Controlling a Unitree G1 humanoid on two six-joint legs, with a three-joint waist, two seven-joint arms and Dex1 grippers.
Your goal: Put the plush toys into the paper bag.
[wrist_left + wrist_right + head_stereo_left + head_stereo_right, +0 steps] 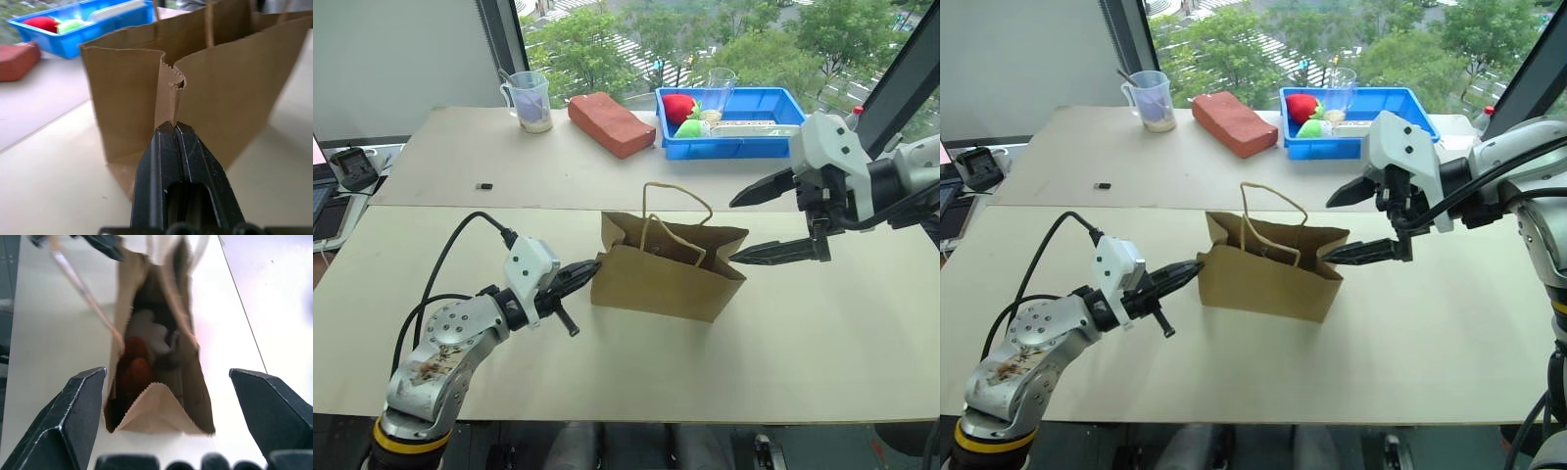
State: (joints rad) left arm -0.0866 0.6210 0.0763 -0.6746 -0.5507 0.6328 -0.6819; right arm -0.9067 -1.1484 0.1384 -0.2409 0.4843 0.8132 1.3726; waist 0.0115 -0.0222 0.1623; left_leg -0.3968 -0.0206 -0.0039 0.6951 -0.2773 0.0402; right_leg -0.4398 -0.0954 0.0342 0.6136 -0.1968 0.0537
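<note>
Left wrist view: left gripper (172, 128) pinching paper bag (230, 93) edge; right gripper (771, 227) spread wide, empty.

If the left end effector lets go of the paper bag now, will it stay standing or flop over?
Probably stays up: the paper bag sits on its flat base on the table, with the plush toys low inside as ballast. The thin kraft wall creases where the shut left end effector pinches it, so a sideways nudge would likely buckle or tip it.

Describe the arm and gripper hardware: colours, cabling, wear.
Left arm: silver metal links, scuffed, yellow ring at its base, black cable looping to a white wrist housing. Left gripper has black tapered fingers. Right gripper: white housing, long black pointed fingers, black cables behind.
</note>
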